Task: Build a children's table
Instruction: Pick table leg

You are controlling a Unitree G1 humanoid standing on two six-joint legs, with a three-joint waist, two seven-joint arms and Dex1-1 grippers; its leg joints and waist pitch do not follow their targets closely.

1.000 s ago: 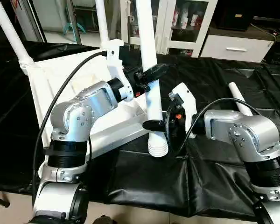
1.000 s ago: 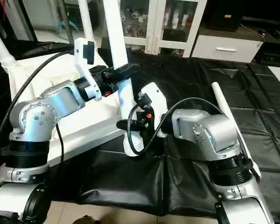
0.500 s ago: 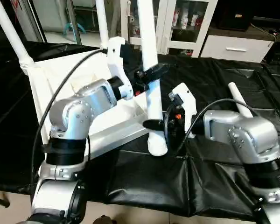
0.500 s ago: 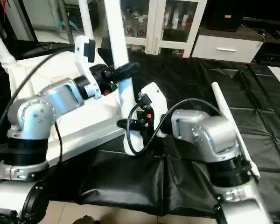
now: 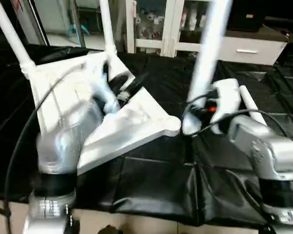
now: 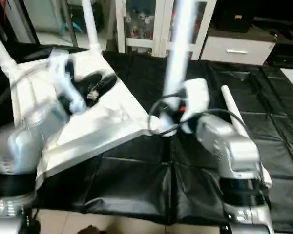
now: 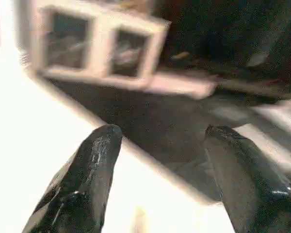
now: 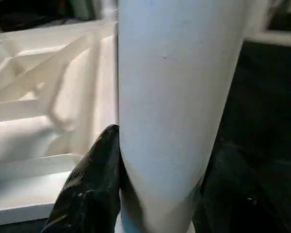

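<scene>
The white tabletop [image 5: 136, 122] lies underside up on the black cover, its near corner socket [image 5: 172, 127] bare. Two legs [image 5: 10, 34] [image 5: 106, 24] stand in its far corners. My right gripper [image 5: 196, 113] is shut on a third leg [image 5: 207, 53], holding it nearly upright just right of that corner; in the right wrist view the leg [image 8: 174, 97] sits between both fingers [image 8: 94, 184]. My left gripper [image 7: 162, 133] is open with nothing between its fingers and hovers over the tabletop [image 5: 129, 87]. Another leg [image 5: 249, 102] lies on the cover behind my right arm.
The black cover [image 5: 151, 185] ends at the near table edge below my arms. A white glass-door cabinet [image 5: 185, 24] and a white drawer unit [image 5: 244, 48] stand beyond the far edge.
My left gripper has opened, let go of the upright leg and drawn back left over the tabletop. My right gripper has carried the leg to the right, away from the near corner.
</scene>
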